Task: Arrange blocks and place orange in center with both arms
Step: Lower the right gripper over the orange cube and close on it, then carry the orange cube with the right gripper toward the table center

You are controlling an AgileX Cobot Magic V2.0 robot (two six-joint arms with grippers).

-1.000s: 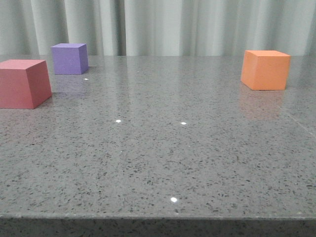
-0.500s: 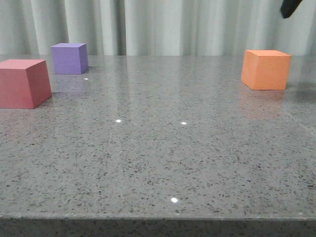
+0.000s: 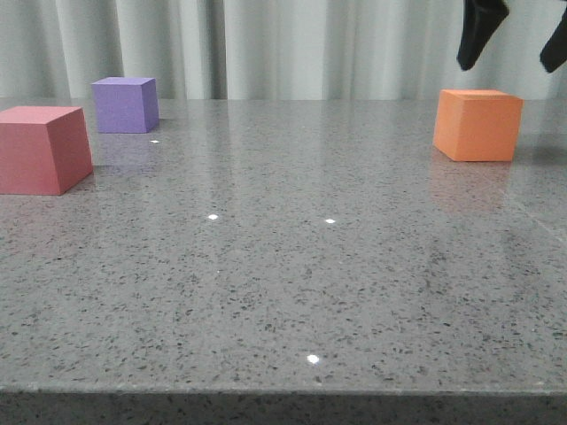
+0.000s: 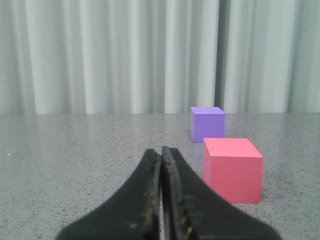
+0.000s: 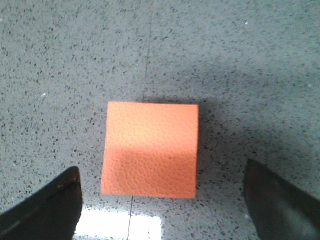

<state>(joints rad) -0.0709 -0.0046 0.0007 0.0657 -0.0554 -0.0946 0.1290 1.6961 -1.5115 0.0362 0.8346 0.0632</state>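
I see a speckled grey table [image 3: 283,292] before pale curtains [image 3: 292,49]. My right gripper [image 3: 516,40] hangs spread wide above the orange cube [image 3: 477,124], far right; the left gripper [image 4: 161,159] is pressed closed, holding nothing.

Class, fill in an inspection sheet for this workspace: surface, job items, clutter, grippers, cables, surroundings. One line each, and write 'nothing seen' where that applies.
Surface: grey speckled table, glossy, with small light glints.
Job items: orange cube far right; red-pink cube near left edge; purple cube behind it, apart. All rest flat on the table, none in the centre yet.
Clutter: nothing seen.
Grippers: right gripper open, above the orange cube, not touching; the right wrist view shows its fingers straddling the cube. Left gripper shut, empty, low over the table, pointing toward the red-pink and purple cubes.
Cables: nothing seen.
Surroundings: pale pleated curtain behind the table.
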